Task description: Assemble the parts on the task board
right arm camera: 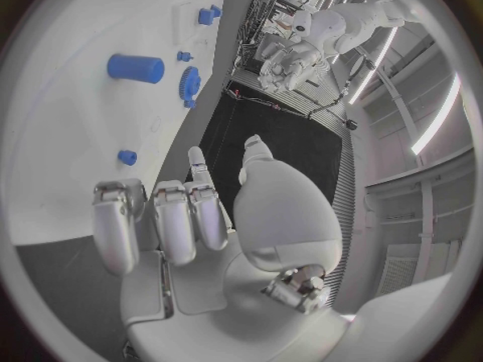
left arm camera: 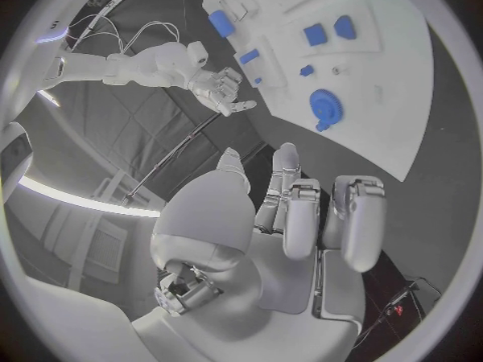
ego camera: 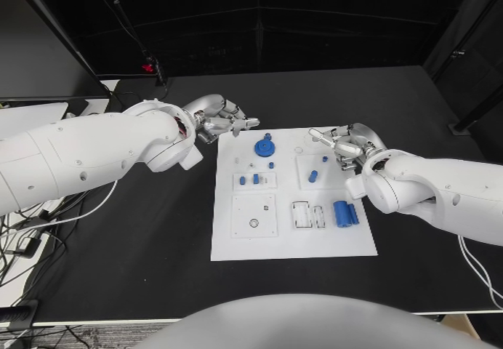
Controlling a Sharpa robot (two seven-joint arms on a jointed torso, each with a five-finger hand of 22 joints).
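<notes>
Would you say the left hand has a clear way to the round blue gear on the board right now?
Probably yes: the left hand is open and holds nothing, just off the task board's far corner, and nothing lies between it and the blue gear.

I see my left white arm reaching in from the left, its silver many-fingered left hand (ego camera: 223,117) raised near the far left corner of the white task board (ego camera: 232,247), fingers apart and holding nothing. In its wrist view the fingers (left arm camera: 302,217) extend loosely side by side. My right white arm comes in from the right; the silver right hand (ego camera: 344,143) hovers at the board's right edge, fingers (right arm camera: 171,221) spread, empty.
</notes>
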